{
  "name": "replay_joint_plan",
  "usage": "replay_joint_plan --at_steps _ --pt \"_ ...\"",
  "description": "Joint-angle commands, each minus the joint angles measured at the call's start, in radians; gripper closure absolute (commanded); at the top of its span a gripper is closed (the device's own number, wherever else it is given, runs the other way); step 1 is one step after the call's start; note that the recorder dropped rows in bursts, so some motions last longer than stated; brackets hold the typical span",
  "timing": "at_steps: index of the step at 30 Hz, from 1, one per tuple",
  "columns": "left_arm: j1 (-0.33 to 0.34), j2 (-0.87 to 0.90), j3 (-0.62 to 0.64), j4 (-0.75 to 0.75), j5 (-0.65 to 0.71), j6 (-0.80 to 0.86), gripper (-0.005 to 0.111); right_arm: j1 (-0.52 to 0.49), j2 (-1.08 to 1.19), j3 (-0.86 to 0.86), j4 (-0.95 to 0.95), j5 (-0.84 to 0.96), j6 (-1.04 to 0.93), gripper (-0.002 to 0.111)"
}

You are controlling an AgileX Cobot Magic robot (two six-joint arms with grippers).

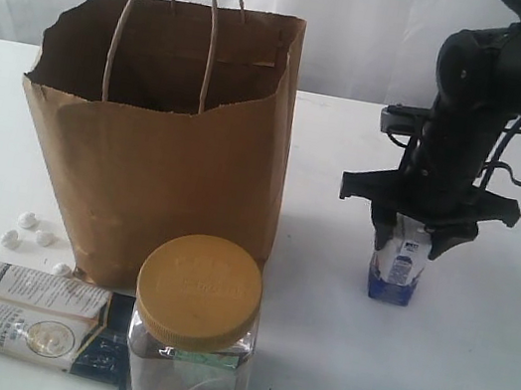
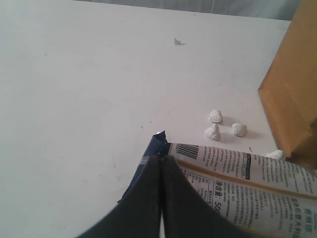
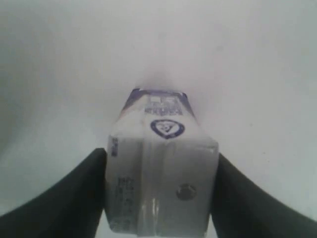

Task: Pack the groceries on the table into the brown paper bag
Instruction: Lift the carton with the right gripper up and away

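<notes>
Right wrist view shows the right fingers (image 3: 69, 198) partly closed, 1 pressed against each side of the small white-blue carton (image 3: 163, 168). The carton stands upright on the table (image 3: 59, 74), well to the right of the brown paper bag (image 1: 184, 171) in the exterior view, with the arm coming down on it from above. The left fingers (image 2: 148, 198) are shut tight, pad against pad, with nothing between them. Their tips hang over the dark end of the long white-black twin packet (image 2: 247, 178); they do not touch it.

Bare table runs between the bag and the carton, and more lies to the right of and in front of the carton. The bag stands upright with its mouth open, its rim ragged and its 2 twine handles raised. The clear jar with yellow lid (image 1: 191, 344) stands in front of the bag's near right corner, at the bottom edge of the exterior view. The packet lies flat left of the jar, its dark end just beside it.

Counted: 1 bag, 1 jar, 1 carton, 1 twin packet, and 4 small white lumps (image 1: 27, 220) on the table by the bag's lower left corner.
</notes>
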Motion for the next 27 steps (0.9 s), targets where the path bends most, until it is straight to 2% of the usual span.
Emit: replay_joint_plan --at_steps 1,4,8,12,14,27 --pt "-0.004 -0.005 0.001 -0.009 -0.008 -0.009 0.107 -0.005 -0.071 -0.004 -0.002 0.034 -0.093 0.056" --pt "-0.004 -0.005 0.001 -0.009 -0.008 -0.009 0.107 -0.005 -0.134 -0.004 -0.002 0.043 -0.126 0.056" --pt "-0.004 -0.005 0.001 -0.009 -0.008 -0.009 0.107 -0.005 -0.202 -0.004 0.054 0.151 -0.243 0.056" --pt "-0.004 -0.005 0.001 -0.009 -0.008 -0.009 0.107 -0.005 -0.269 0.07 0.299 0.17 -0.407 0.056" --pt "-0.004 -0.005 0.001 -0.009 -0.008 -0.009 0.107 -0.005 -0.315 0.128 0.344 0.17 -0.42 0.056" --pt "-0.004 -0.005 0.001 -0.009 -0.008 -0.009 0.107 -0.005 -0.627 0.167 0.313 0.17 -0.43 0.056"
